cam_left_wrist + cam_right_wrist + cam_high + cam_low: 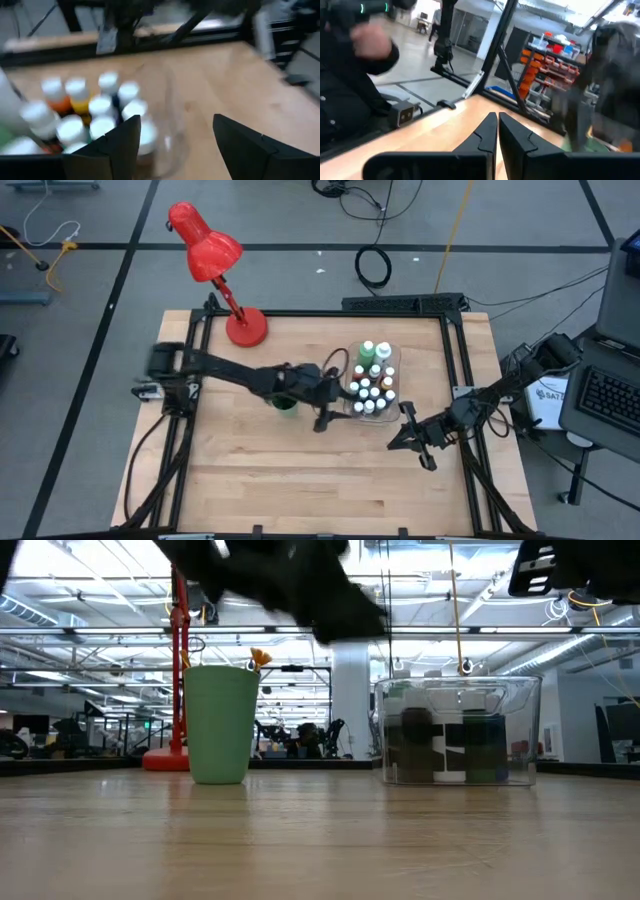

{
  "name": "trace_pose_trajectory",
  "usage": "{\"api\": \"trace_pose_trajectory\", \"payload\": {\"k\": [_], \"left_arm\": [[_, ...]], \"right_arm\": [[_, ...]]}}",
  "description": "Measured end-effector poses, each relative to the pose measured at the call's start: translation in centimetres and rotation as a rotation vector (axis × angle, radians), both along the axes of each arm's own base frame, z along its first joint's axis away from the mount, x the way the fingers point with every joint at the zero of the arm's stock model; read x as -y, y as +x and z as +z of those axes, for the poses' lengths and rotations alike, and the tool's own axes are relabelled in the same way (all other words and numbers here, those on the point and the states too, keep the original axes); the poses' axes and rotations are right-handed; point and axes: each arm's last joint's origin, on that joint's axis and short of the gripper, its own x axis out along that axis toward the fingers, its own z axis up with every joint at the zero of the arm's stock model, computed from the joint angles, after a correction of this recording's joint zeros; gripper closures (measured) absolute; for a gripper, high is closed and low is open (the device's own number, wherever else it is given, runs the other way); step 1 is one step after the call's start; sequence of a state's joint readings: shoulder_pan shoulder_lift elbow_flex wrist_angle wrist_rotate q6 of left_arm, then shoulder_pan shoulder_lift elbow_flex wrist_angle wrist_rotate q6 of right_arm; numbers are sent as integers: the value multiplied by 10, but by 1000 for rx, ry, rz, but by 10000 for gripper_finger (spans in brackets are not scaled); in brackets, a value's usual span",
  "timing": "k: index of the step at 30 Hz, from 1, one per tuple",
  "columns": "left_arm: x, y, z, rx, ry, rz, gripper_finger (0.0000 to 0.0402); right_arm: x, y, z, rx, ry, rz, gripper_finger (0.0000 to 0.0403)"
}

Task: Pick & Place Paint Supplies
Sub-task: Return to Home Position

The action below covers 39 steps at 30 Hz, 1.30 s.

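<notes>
White-capped bottles (102,107): upright, packed together inside the clear tray (525,710), right of the table's centre. None seen loose on the wood. Long axes vertical.

Left gripper (176,122): just beside the tray's left wall, fingers part open, nothing between them. The bottles lie close, off to one side of it.

Right gripper (497,117): off the tray's near right corner, fingers pressed together, holding nothing. The left is judged the nearer.

Green cup (220,725): left of the tray, beneath the left arm.

Red lamp (215,250): far edge, left.

Judgement: placing looks complete. The left arm's retreat must clear the tray wall and the cup.
</notes>
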<state>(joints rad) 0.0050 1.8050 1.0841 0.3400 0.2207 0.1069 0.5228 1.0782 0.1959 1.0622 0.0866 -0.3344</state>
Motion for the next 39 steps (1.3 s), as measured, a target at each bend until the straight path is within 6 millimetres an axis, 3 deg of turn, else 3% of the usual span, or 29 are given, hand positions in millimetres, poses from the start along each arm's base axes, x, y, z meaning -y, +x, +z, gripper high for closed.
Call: {"api": "trace_pose_trajectory", "payload": {"k": [3,6,9,13,15,19,23,26,28,30,34,39], "left_arm": [[20,-31,46,-23,81,-35,169],[50,-67,76,-75,200,53,216],[77,-100,93,-100,308,152,279],[93,-141,92,-67,295,82,365],[88,-162,93,1,254,65,392],[49,-196,89,119,158,225,387],[20,-222,49,240,107,250,398],[9,-240,14,333,119,213,395],[2,-251,5,420,98,276,397],[-6,-261,2,474,46,353,400],[-13,-273,8,436,45,328,400],[-17,-286,15,507,114,306,400]], "right_arm": [[2,1,-2,-21,3,-59,394],[5,2,-4,-48,-3,-177,394],[7,3,-7,-74,-12,-268,394],[13,5,-7,-96,62,-310,394],[22,7,-3,-76,96,-374,396],[41,7,3,-72,102,-398,402],[51,2,4,-77,176,-295,402],[54,-8,-6,-48,192,-313,402],[57,-14,-4,13,227,-348,402],[60,-19,0,36,258,-378,402],[62,-27,-5,-49,222,-414,402],[62,-41,6,17,253,-277,402]]}}
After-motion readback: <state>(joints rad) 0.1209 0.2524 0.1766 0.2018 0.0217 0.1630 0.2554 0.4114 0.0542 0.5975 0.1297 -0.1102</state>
